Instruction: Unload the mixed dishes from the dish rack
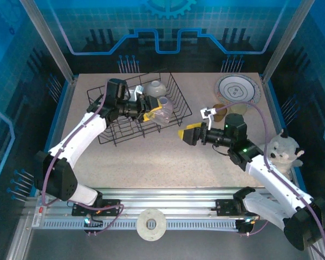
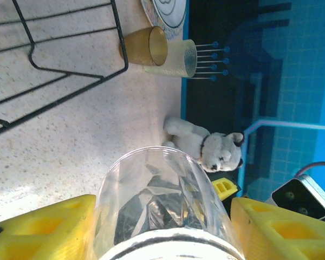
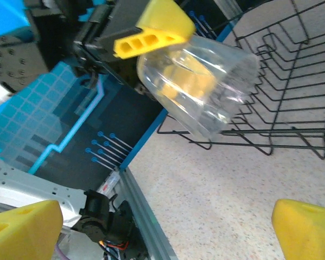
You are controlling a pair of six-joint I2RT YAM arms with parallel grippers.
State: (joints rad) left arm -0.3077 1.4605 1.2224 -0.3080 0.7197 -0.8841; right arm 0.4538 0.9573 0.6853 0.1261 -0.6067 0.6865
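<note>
Clear cup (image 3: 197,89) pinched between left fingers (image 3: 151,30), seemingly above rack (image 1: 115,130) edge; base hidden. Right fingers (image 3: 21,227) spread, empty.

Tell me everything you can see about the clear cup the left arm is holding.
The clear, tapered, plastic-looking cup is see-through and empty, with light glinting off its smooth wall. The left end effector clamps it between its yellow fingers, one on each side. It is held tipped onto its side, in the air over the near right part of the black wire dish rack. Apart from the fingers, nothing seems to touch it.
</note>
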